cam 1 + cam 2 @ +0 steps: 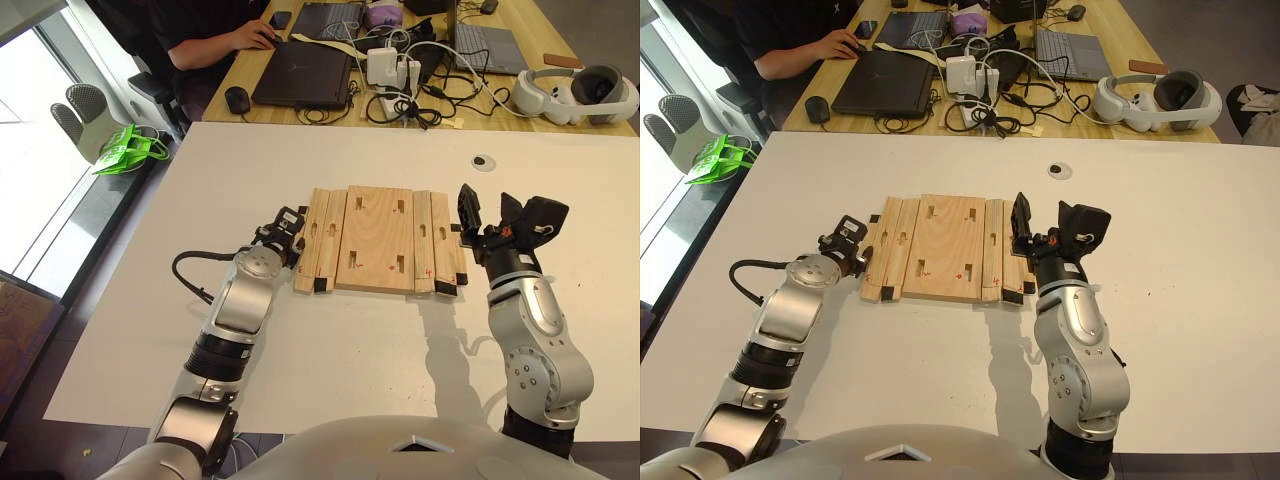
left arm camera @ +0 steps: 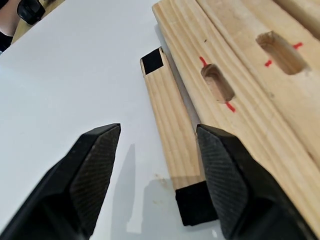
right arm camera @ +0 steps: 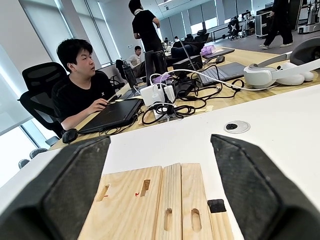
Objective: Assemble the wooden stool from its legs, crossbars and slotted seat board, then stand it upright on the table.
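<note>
The tabletop point(image 1: 300, 370) carries one wide seat board point(image 1: 375, 238) with four slots. There are four slotted legs point(image 3: 171, 190), two on each side of it. There are two thin, black-tipped crossbars point(image 2: 172, 120).

Bare pale wood on a smooth, matt white counter point(image 1: 330, 370).
The wide, slotted, pale wooden seat board point(image 1: 375, 238) and the narrow pale wooden bars point(image 1: 322, 240) beside it look unvarnished, with plain grain and rough-cut slots; one slim wooden bar point(image 2: 172, 125) ends in matt black caps point(image 2: 195, 205). The left gripper point(image 1: 290, 225) and right gripper point(image 1: 490, 215) carry black pads point(image 2: 95, 165) with a fine, grippy, matt texture.
</note>
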